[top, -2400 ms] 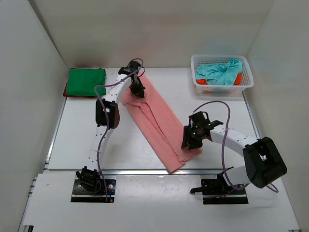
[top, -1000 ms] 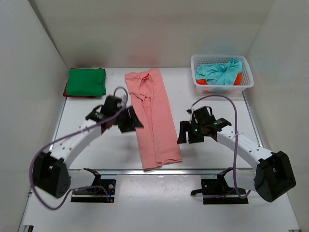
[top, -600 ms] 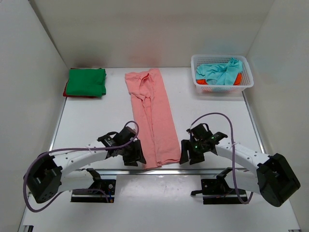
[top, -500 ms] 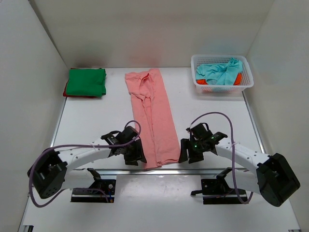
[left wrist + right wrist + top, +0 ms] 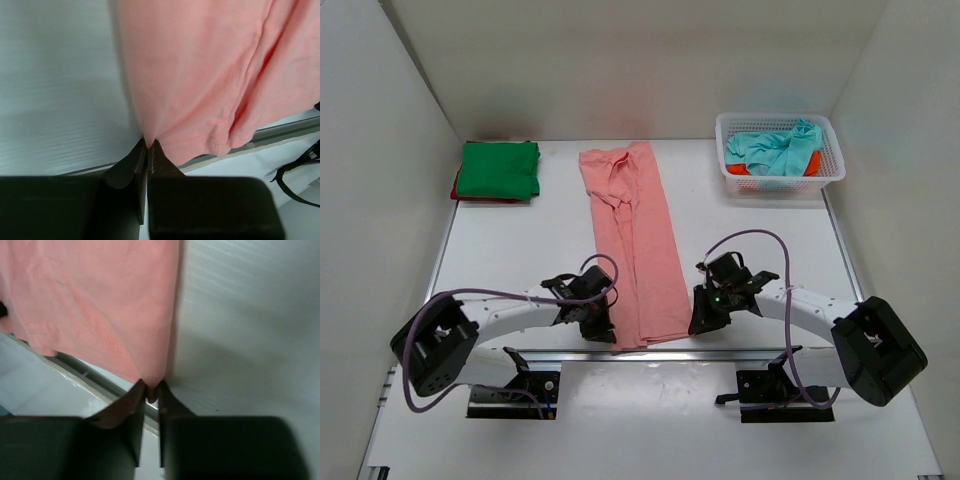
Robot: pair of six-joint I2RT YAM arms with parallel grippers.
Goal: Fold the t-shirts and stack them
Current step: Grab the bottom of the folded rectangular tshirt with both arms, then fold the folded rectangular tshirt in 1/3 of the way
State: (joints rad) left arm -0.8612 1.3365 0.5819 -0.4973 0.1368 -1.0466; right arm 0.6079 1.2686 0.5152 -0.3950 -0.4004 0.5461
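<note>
Salmon pink t-shirt point(image 5: 635, 240) lies as a long narrow strip down the middle of the table point(image 5: 520, 250), collar end at the far side, hem close to the near edge. The left gripper point(image 5: 604, 326) is down on the near left corner, and the left wrist view shows its jaws pinched almost together with the hem corner caught between the tips. Over on the other side, the right gripper point(image 5: 698, 320) sits at the near right corner, jaws narrow and nipping the cloth there too. Far left, a folded green t-shirt point(image 5: 498, 168) rests on a red t-shirt point(image 5: 457, 188). Far right, the white mesh basket point(image 5: 780, 184) holds a crumpled teal t-shirt point(image 5: 775, 148) over an orange-red t-shirt point(image 5: 738, 170).
</note>
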